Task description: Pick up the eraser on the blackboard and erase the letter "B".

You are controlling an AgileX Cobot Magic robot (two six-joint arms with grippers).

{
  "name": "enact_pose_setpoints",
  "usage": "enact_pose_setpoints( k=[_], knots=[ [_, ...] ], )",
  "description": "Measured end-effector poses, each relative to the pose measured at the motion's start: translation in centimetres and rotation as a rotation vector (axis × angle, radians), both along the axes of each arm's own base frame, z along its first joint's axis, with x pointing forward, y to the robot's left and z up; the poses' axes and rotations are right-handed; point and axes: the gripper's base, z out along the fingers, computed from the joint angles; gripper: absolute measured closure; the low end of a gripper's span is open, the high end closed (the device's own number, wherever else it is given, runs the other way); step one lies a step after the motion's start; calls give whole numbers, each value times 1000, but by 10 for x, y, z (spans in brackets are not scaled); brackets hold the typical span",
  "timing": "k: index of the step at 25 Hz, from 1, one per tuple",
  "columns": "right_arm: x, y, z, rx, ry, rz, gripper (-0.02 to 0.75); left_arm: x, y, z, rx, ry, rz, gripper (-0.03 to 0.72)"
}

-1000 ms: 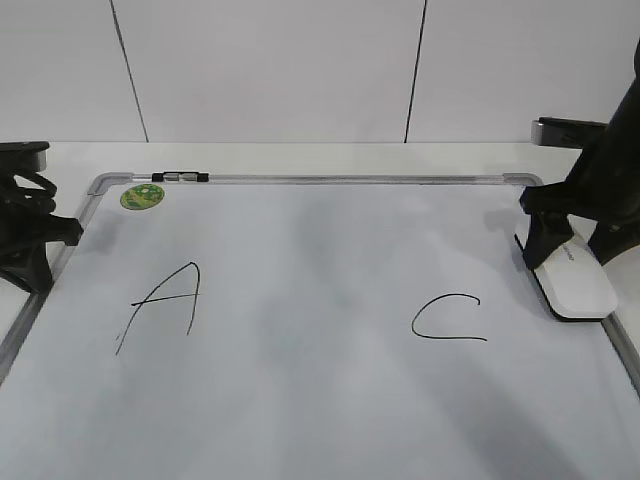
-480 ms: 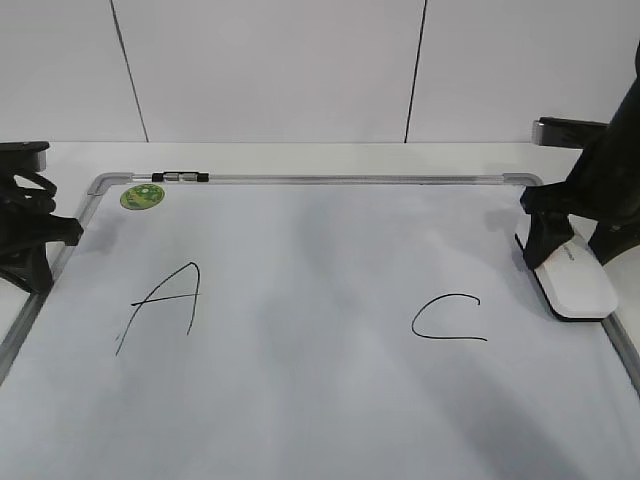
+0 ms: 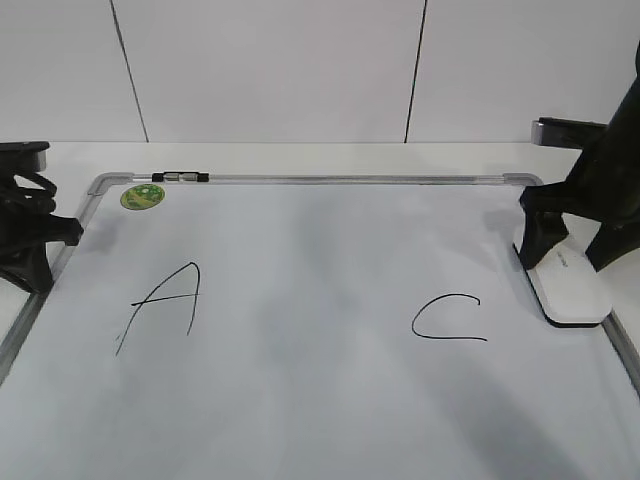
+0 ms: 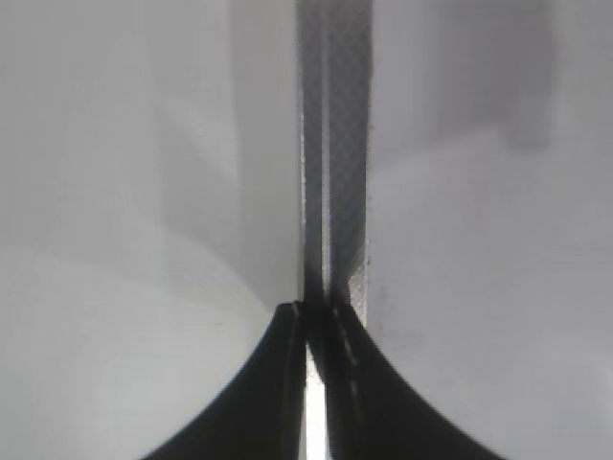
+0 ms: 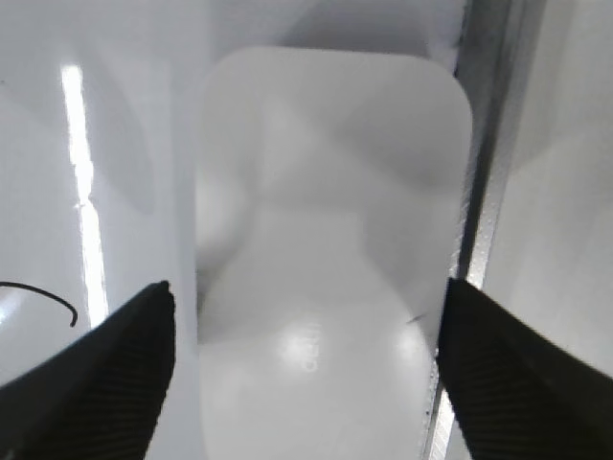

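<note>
left gripper (image 4: 314,321): dark fingers meet at the tips, nothing between | blackboard (image 4: 498,287): silver frame strip runs straight up the middle from fingertips | pale surfaces either side, blurred

The middle of the blackboard (image 3: 310,260) lies open: between the letter A (image 3: 160,305) on the left and the letter C (image 3: 448,318) on the right nothing stands on the surface. The near part of the board is bare too. At the right edge the eraser (image 3: 570,285) and the right gripper (image 3: 572,235) straddling it block passage. The left gripper (image 3: 35,235) crowds the left frame. A green sticker (image 3: 141,196) lies flat at the far left corner.
</note>
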Motion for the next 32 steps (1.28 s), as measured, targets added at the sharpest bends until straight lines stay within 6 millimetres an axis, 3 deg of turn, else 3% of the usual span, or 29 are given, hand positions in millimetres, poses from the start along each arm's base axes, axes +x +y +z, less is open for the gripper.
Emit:
enact_pose_setpoints(
  k=[4, 10, 13, 17, 23, 29, 32],
  knots=[
    [1, 1, 9, 6, 20, 8, 85, 0, 0, 0, 0, 0, 0, 669],
    [24, 1, 57, 16, -111, -9, 108, 0, 0, 0, 0, 0, 0, 666],
    [27, 2, 70, 23, -147, -41, 146, 0, 0, 0, 0, 0, 0, 659],
    [25, 2, 75, 25, -152, -55, 161, 0, 0, 0, 0, 0, 0, 606],
    [25, 2, 77, 29, -148, -88, 164, 0, 1, 0, 7, -2, -8, 458],
    [21, 2, 87, 31, -174, -90, 164, 5, 1, 6, 15, 12, -17, 428],
    [18, 2, 95, 32, -193, -90, 164, 12, 1, 20, 27, 17, -34, 425]
  ],
)
